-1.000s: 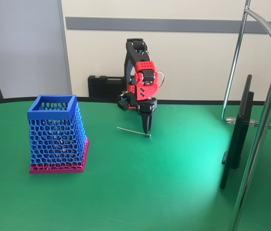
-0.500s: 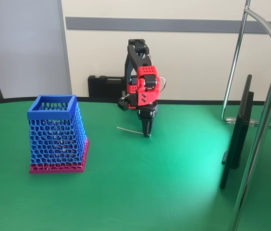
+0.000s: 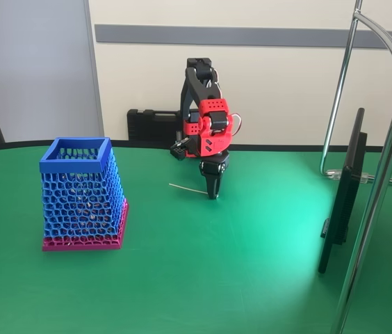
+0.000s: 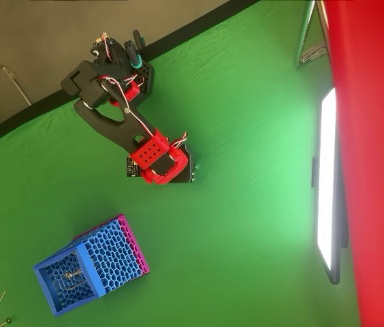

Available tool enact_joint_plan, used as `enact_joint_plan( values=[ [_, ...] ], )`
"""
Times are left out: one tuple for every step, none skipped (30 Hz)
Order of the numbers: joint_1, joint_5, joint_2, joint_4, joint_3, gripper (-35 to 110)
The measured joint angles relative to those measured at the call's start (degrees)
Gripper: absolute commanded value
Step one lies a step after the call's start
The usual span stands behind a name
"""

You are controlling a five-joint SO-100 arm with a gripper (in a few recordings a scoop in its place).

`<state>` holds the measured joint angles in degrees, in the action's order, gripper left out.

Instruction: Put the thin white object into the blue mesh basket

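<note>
The thin white object (image 3: 188,188) lies flat on the green table (image 3: 238,264), well apart from the blue mesh basket (image 3: 81,195) that stands to its left in the fixed view. The claw (image 3: 213,192) points straight down over the stick's right end, its tips at or just above the cloth; whether they are together on the stick or a little apart I cannot tell. The risk, as I judge it, is a grip at the very end: so slender a stick may pivot, droop or slip out when lifted, then catch on the basket's square rim instead of dropping in. The table is smooth and matte, with a bright sheen at right near a chrome stand (image 3: 384,160) and a dark monitor (image 3: 345,191); a beige wall stands behind.
</note>
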<state>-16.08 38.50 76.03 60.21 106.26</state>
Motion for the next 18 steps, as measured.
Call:
enact_joint_plan(
  values=[
    [0.0, 0.0, -0.35, 0.26, -0.44, 11],
    [0.0, 0.0, -0.44, 0.53, -0.7, 11],
    [0.0, 0.0, -0.79, 0.7, -1.05, 10],
    [0.0, -0.18, -1.05, 0.88, -1.32, 9],
    [0.0, -0.26, -1.14, 1.05, -1.58, 9],
    [0.0, -0.26, -1.14, 1.05, -1.58, 8],
    [0.0, -0.26, -1.41, 1.23, -1.76, 7],
    [0.0, -0.7, -1.85, 1.76, -2.46, 7],
    [0.0, -0.7, -2.2, 2.02, -2.81, 7],
    [0.0, -0.97, -2.37, 2.29, -3.08, 6],
    [0.0, -0.97, -2.55, 2.46, -3.34, 6],
    [0.0, -1.14, -2.64, 2.55, -3.52, 6],
    [0.0, -1.23, -2.64, 2.55, -3.52, 6],
    [0.0, -1.23, -2.64, 2.55, -3.52, 6],
    [0.0, -1.23, -2.64, 2.55, -3.52, 6],
    [0.0, -1.23, -2.64, 2.55, -3.52, 6],
    [0.0, -1.58, -2.64, 2.55, -3.52, 6],
    [0.0, -1.85, -2.64, 2.55, -3.52, 6]
  ],
)
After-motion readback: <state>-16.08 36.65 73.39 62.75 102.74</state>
